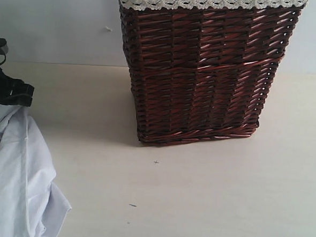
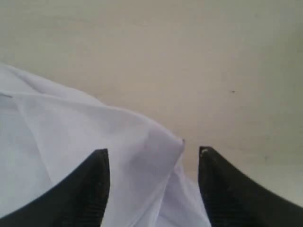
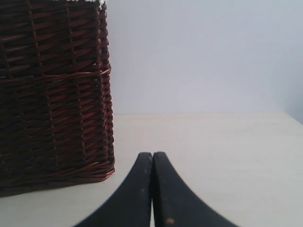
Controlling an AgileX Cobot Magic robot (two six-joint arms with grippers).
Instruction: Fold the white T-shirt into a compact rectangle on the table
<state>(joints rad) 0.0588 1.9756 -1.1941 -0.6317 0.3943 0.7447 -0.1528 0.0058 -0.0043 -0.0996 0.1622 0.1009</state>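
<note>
- Left gripper (image 2: pixel 152 150): jaws spread, a fold of the white T-shirt (image 1: pixel 20 180) lying loose between them.
- T-shirt sits bunched on the table (image 1: pixel 207 196) at eight o'clock, wicker basket (image 1: pixel 203 73) at twelve.
- Right gripper (image 3: pixel 152 155): pressed together near the basket.

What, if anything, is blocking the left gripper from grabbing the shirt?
Nothing visible. A fold of the shirt lies between the open jaws of the left gripper, with bare table beyond it. The basket stands further back on the table, apart from the shirt.
</note>
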